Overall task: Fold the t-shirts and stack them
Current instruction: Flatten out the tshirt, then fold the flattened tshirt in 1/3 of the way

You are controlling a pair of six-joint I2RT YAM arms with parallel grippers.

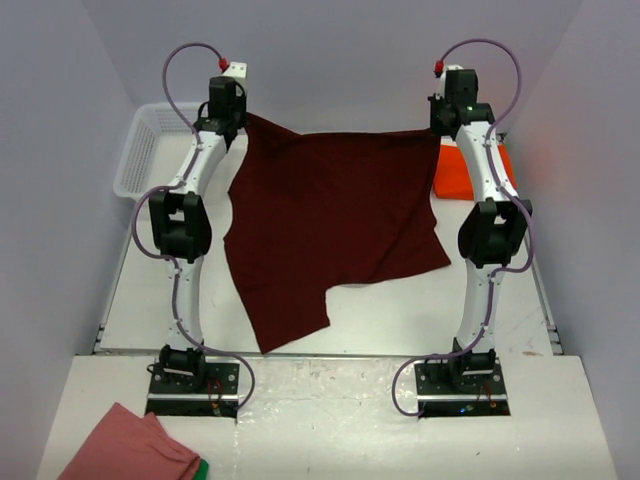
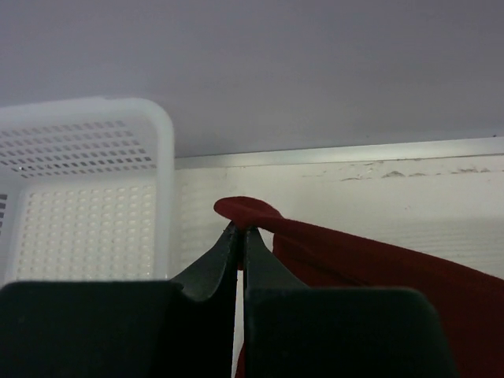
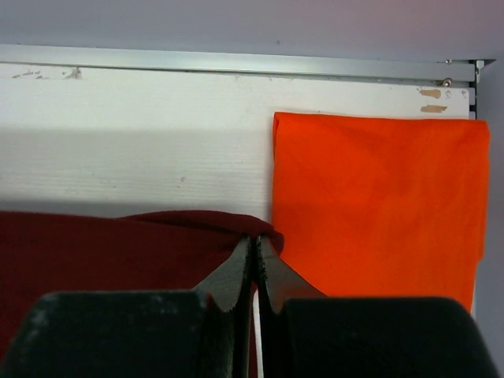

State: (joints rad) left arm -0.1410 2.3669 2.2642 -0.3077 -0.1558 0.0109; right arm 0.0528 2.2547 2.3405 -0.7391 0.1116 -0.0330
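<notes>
The maroon shirt spanned the tabletop's far edge. Arms extended, the left gripper and right gripper each clamped one corner. The orange shirt lay at the far-right corner.

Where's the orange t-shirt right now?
Top view: the orange t-shirt lies folded at the table's far right, partly hidden by the right arm, beside the maroon t-shirt corner held by the right end effector.
</notes>
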